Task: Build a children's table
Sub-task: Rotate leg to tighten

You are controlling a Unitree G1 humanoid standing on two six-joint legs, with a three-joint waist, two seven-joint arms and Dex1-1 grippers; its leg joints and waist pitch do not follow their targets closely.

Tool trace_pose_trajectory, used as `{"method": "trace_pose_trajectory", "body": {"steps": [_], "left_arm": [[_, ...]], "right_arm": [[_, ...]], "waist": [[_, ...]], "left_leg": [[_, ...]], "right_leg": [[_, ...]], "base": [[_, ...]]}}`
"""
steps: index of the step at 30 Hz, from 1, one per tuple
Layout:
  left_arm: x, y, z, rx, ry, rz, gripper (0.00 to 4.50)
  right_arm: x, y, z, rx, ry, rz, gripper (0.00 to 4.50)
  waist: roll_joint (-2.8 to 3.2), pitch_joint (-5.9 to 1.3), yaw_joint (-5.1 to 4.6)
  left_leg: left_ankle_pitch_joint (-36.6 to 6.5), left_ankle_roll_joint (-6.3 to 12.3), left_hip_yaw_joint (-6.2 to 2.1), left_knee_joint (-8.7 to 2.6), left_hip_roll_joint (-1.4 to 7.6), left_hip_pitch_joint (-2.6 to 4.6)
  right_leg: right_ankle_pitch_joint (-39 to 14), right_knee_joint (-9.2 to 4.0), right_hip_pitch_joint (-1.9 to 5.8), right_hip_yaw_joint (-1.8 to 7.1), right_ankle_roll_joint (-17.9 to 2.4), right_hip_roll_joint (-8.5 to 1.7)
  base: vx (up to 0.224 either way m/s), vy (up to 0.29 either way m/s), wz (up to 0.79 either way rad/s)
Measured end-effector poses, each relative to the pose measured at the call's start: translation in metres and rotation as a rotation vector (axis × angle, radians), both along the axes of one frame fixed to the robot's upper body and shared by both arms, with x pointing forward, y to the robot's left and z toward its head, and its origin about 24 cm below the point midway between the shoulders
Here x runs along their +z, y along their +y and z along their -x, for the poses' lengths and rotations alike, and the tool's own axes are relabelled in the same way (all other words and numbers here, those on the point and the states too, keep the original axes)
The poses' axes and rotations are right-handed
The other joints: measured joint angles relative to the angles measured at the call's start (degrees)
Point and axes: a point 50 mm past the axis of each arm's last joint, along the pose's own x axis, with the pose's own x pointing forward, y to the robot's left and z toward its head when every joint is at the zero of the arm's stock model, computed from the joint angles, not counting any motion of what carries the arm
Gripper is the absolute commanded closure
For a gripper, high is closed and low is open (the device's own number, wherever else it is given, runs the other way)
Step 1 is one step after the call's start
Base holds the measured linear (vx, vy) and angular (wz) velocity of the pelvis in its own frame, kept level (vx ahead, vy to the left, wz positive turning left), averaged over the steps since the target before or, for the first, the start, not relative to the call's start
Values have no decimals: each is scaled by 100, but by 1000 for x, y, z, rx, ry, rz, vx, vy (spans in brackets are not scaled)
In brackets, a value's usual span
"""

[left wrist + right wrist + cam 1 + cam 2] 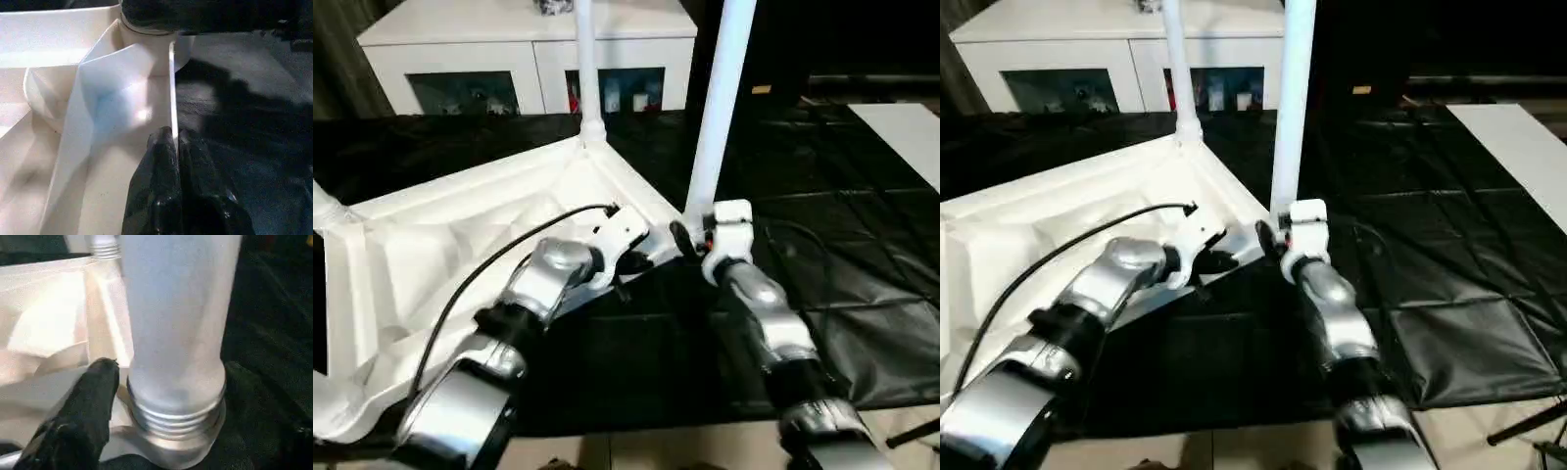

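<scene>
Black sheeting covers the work table, where the tabletop lies underside up. The left gripper is clamped on its side wall. The right gripper straddles the near leg at its corner socket; its grasp cannot be confirmed. The leg's long axis points upward, slightly tilted. Risk: cross-threading if that tilt persists.

The two tall white plastic tube legs run off the top edge. My right gripper hides that leg's bottom end.
</scene>
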Motion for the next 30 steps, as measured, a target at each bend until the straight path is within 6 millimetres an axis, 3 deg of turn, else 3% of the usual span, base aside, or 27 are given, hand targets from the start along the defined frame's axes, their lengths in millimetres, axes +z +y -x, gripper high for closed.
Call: {"method": "trace_pose_trajectory", "body": {"steps": [4, 7, 11, 14, 24, 30], "left_arm": [[0, 7, 6, -82, 1, -4, 450], [0, 18, 12, -143, 8, -4, 450], [0, 38, 21, -217, 42, -5, 450], [0, 44, 31, -309, 69, -8, 450], [3, 46, 39, -403, 88, -43, 450], [4, 44, 40, -411, 86, -42, 450]], "right_arm": [[13, -16, 9, 134, -57, 52, 26], [20, -39, 28, 311, -65, 115, 6], [20, -65, 45, 460, 6, 179, 6], [25, -73, 50, 544, 38, 201, 6], [19, -56, 60, 763, 129, 193, 6], [23, -49, 54, 794, 114, 192, 6]], "waist": [[4, 2, 57], [10, 5, 111], [16, 7, 80], [18, 9, 105], [12, 13, 204], [8, 15, 260]], "left_leg": [[0, 0, 0, -4, 0, 0], [-2, 2, 1, -4, 0, -1], [-2, 2, 1, -3, 0, 2], [-2, 2, 0, -5, 1, 2], [-2, 1, 4, 1, 1, -1], [-1, 2, 4, 1, 1, -2]], "right_leg": [[-8, -3, 2, -1, 14, 0], [-14, -8, 7, 0, 22, -2], [-14, -5, 6, 0, 22, -2], [-14, -4, 6, -2, 22, -2], [-13, -3, 11, -4, 21, -9], [-14, -2, 9, -4, 22, -9]], "base": [[0, 0, 0], [0, 0, 0], [0, 0, 0], [0, 0, 0], [0, 0, 0], [0, 0, 0]]}}
